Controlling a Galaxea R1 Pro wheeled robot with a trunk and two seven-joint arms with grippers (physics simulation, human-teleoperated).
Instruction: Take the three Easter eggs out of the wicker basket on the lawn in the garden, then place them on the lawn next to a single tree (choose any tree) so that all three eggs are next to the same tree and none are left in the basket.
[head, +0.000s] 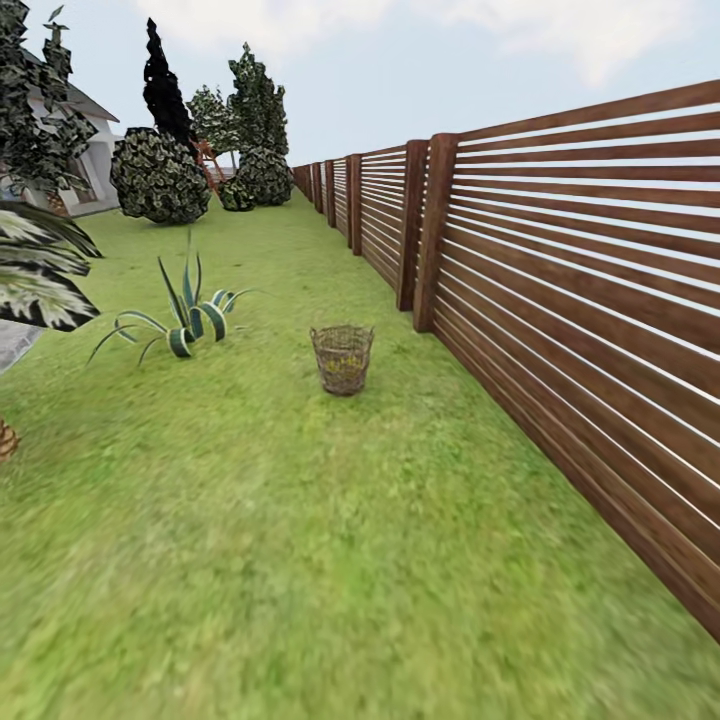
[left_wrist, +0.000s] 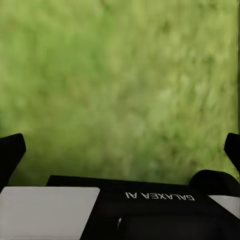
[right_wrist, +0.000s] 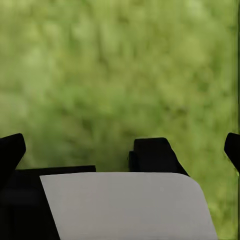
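the lawn (head: 250, 560) takes up most of the head view, a long green strip running back through the garden, hemmed on the right by a slatted wooden fence (head: 580, 290). at the far end stand round bushes (head: 160, 178) and a thin dark tree (head: 165, 85); a pale house (head: 90, 150) sits behind them at the left. nearer, left of centre, a spiky striped plant (head: 190, 320) grows out of the grass.

the basket (head: 342, 358) stands upright on the grass ahead, between that plant and the fence, well apart from the robot. a yellow patch showing through its weave is probably the eggs (head: 338, 374), still inside; how many cannot be told.

both wrist views look down at bare grass. the left gripper (left_wrist: 120, 145) and right gripper (right_wrist: 120, 145) each have their fingertips wide apart and hold nothing, likely kept ready while the base drives closer, since the basket is too far to reach.
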